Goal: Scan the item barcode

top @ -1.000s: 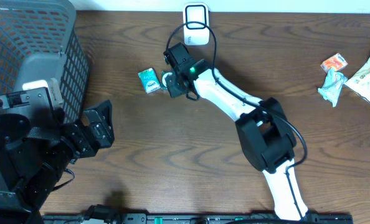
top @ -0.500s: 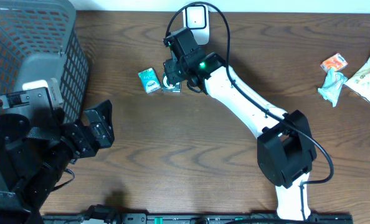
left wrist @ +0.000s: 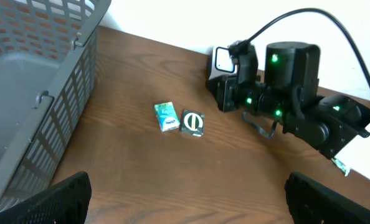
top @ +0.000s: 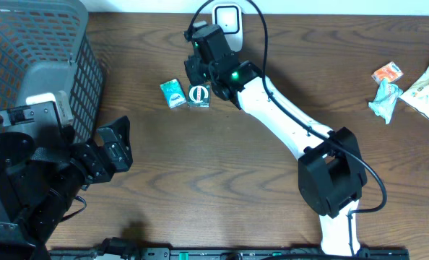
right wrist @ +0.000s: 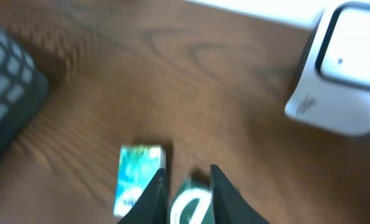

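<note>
Brown wood table (top: 200,188) bears the white scanner (top: 227,19) and, near it, the dark pack with a white ring logo (top: 198,94), flat just beside a teal pack (top: 172,92). The right gripper (right wrist: 188,179) hovers above the dark pack, its pincer only narrowly parted and holding nothing. The left gripper (top: 115,146) is spread wide. A good pick likely needs wider jaws straddling the dark pack alone, clear of the teal one.

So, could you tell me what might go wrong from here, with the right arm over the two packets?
1. The right gripper hovers over the dark packet with its fingers barely apart; coming down like that, it may push the flat-lying packet rather than straddle it.
2. The teal packet lies close beside the dark one, so a grab could nudge it or catch the wrong item before anything reaches the scanner.
</note>
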### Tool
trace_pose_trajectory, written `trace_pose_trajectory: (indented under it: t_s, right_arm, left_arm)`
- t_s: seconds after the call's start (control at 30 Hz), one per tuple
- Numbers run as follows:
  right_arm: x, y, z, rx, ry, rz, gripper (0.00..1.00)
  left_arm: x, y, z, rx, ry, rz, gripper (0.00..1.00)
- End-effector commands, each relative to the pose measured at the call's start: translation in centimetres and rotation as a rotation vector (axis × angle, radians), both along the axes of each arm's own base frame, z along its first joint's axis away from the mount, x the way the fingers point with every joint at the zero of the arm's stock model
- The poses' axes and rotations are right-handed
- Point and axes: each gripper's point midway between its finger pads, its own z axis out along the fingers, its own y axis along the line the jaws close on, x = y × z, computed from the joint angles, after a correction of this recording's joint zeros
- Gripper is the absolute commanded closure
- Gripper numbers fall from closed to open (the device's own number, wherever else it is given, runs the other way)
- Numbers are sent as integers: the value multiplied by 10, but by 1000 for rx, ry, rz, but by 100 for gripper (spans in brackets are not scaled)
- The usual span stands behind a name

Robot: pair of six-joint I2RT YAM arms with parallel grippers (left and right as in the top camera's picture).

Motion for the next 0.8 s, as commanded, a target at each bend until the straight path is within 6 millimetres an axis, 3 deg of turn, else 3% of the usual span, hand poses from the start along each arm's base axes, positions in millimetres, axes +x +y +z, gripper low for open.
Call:
trace_pose_trajectory:
  t_s: [0.0, 0.17, 0.33, 0.57, 0.77]
  right_arm:
    - [23, -11, 15, 25, -79, -31, 96]
    - [47, -16, 14, 57, -149, -52, 97]
    - [63, -10, -19, 73, -152, -44, 97]
    - [54, 10, -94, 74, -35, 47, 97]
    - [44, 5, -122, 28, 40, 48, 99]
  left_arm:
    - [0, 3, 2, -1, -4, 20, 2]
    - [0, 3, 2, -1, -4, 20, 2]
    - [0, 3, 2, -1, -4, 20, 2]
    - [0, 3, 2, -1, -4, 20, 2]
    - [0, 3, 2, -1, -4, 20, 2]
